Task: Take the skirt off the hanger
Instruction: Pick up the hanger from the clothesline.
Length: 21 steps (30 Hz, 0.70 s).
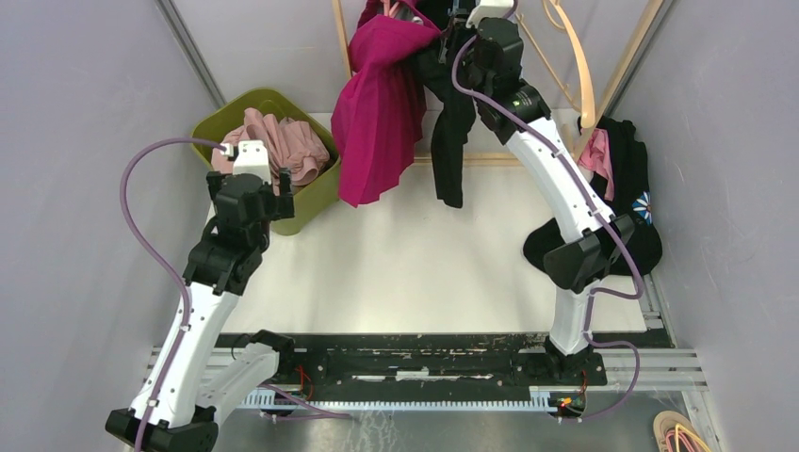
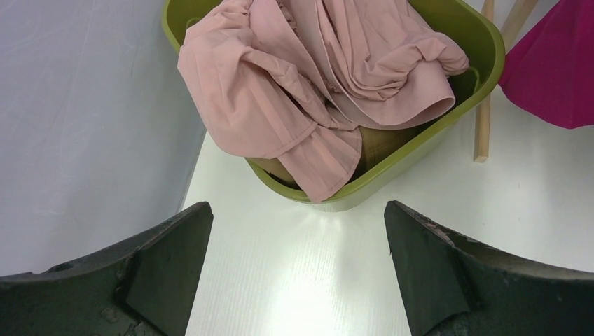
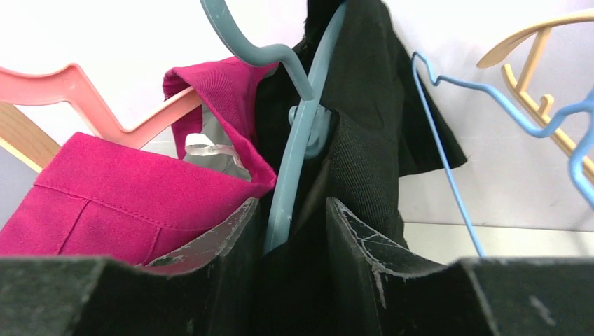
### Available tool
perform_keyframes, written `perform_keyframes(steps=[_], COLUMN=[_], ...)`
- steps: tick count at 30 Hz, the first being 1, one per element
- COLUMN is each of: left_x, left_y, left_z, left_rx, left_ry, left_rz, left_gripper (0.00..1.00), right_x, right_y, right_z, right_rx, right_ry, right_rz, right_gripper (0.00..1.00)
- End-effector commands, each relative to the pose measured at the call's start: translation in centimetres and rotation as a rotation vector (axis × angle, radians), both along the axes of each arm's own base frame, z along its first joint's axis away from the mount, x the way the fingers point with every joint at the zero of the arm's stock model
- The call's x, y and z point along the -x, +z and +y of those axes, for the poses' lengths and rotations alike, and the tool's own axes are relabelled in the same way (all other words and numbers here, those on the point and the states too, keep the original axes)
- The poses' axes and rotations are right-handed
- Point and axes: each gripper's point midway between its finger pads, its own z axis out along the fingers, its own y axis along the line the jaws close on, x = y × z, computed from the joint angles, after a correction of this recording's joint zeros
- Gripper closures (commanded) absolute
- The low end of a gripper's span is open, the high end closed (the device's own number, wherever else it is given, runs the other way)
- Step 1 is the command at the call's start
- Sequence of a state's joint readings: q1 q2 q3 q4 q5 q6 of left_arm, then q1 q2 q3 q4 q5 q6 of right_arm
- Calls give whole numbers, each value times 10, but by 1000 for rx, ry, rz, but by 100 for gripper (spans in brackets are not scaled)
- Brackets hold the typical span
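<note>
L pincer [image 2: 298, 210] jaws wide apart, nothing betw. 1 bin [image 2: 483, 42] w/ pink clothes [image 2: 280, 91] just ahead, bottom hidden. R pincer [image 3: 293, 203] half apart astride 1 teal hanger [image 3: 298, 140] & black garment [image 3: 364, 161]; can't tell if gripping. 1 magenta skirt [image 3: 140, 196] to its left, lower part cut off.

Black skirt [image 1: 450, 141] hanging from a blue-grey plastic hanger [image 3: 300, 147] at the far side of the table [image 1: 424, 273], between the right gripper's fingers. The cloth is drooping in one long, narrow fold, its lower end dangling just above the tabletop. Seen close up, the coarse dark fabric is bunching around the hanger's arm and draping on both sides. The hanger is tilting steeply, its hook curving up and to the left.
</note>
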State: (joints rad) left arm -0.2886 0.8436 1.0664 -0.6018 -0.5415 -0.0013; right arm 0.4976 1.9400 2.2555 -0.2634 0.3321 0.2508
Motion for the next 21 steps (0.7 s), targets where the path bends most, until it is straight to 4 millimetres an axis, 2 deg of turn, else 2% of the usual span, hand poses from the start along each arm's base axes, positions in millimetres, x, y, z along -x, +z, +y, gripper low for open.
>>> perform_keyframes(steps=[1, 8, 10, 14, 17, 21], left_x=[5, 17, 23, 31, 34, 33], left_y=[7, 10, 11, 14, 15, 13], left_z=[2, 9, 15, 21, 23, 20], left_rx=[-3, -3, -12, -21, -22, -16], left_ry=[1, 23, 48, 72, 76, 68], left_rz=[-23, -34, -38, -42, -40, -36], left_gripper=[1, 1, 1, 1, 1, 1], right_x=[10, -6, -10, -16, -20, -13], right_y=[20, 19, 17, 9, 1, 3], right_z=[-19, -35, -39, -46, -54, -73], right_rx=[40, 55, 70, 80, 80, 85], right_ry=[-63, -175, -201, -225, -240, -299], right_rz=[-27, -29, -31, -17, 5, 2], right_gripper=[54, 54, 58, 74, 96, 99])
